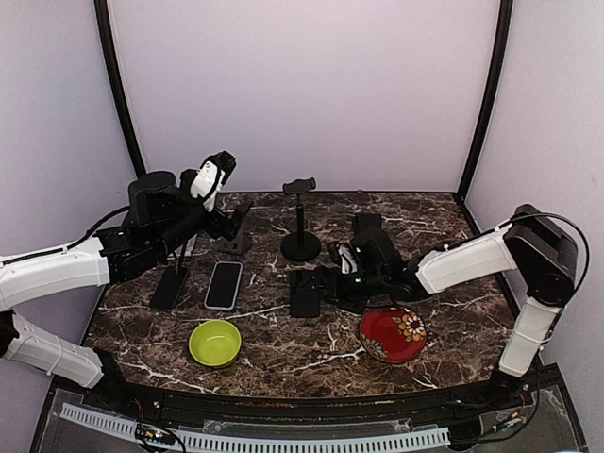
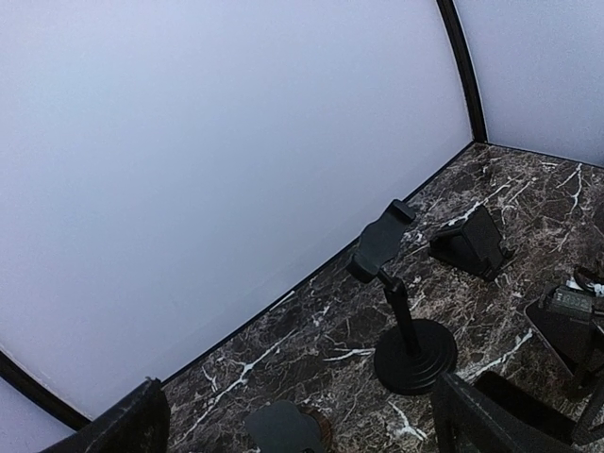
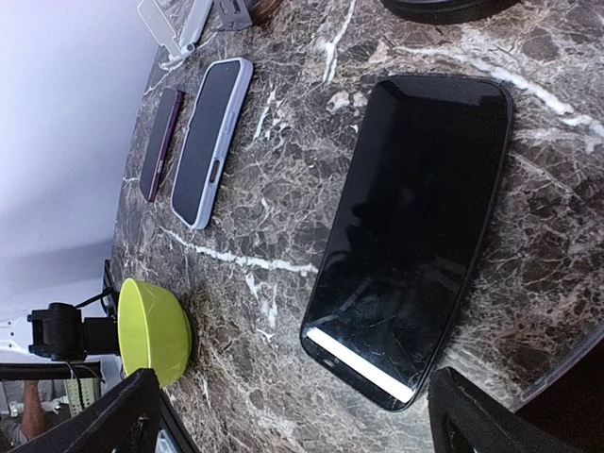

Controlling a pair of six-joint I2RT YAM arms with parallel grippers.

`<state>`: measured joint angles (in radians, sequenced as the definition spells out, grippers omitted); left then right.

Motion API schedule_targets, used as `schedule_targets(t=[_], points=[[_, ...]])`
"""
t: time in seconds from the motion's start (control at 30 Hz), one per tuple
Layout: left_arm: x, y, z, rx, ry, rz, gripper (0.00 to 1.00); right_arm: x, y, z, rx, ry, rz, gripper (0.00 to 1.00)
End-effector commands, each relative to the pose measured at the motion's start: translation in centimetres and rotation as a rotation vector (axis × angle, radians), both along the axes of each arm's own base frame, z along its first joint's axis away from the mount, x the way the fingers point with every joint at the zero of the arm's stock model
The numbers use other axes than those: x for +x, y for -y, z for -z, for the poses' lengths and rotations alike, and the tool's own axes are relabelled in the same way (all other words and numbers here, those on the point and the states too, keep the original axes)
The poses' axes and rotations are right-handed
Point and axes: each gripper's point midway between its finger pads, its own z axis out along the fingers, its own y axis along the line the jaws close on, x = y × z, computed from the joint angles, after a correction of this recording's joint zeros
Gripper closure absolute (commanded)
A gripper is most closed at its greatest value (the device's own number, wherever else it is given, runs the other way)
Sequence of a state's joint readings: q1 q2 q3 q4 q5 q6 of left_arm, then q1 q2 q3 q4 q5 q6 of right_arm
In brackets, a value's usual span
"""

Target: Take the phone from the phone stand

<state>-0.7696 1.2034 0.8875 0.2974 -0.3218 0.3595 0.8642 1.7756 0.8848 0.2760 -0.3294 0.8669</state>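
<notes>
Phone stand [image 1: 300,222] mid-frame looks empty, phone [image 3: 411,226] flat on the counter [image 1: 453,222]; right end effector [image 3: 293,406] spread wide by it. Lifting clear comes next, I reckon.

Soft, even light is filling all three views, leaving only faint shadows on the marble worktop [image 1: 283,344]. A white streak of glare is lying across the black phone [image 3: 411,226] in the right wrist view. Both wrist views are bending lines near their edges; the back wall [image 2: 189,142] is washing out.
</notes>
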Motion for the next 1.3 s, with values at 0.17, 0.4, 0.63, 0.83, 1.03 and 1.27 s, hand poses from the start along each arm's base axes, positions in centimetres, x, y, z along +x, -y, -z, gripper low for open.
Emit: schedule_targets(t=[0.17, 0.4, 0.63, 0.83, 1.03, 1.27], points=[[1.2, -1.6, -1.2, -0.059, -0.054, -0.095, 0.01, 0.3, -0.1, -5.6, 0.029, 0.171, -0.036, 0.01], [2.5, -3.9, -0.6, -0.133, -0.193, -0.184, 0.01, 2.6, 3.2, -11.2, -0.065, 0.400, 0.031, 0.01], [4.3, -5.8, 1.8, -0.222, -0.386, -0.223, 0.01, 6.9, 10.4, -14.8, -0.102, 0.471, 0.191, 0.01], [5.2, -8.0, 4.5, -0.300, -0.492, -0.253, 0.01, 8.8, 18.2, -16.5, -0.160, 0.522, 0.364, 0.01], [5.5, -11.5, 8.1, -0.416, -0.592, -0.321, 0.01, 9.5, 24.9, -16.2, -0.179, 0.516, 0.507, 0.01], [3.7, -13.5, 12.1, -0.462, -0.664, -0.410, 0.01, 8.7, 28.6, -13.6, -0.085, 0.463, 0.599, 0.01]])
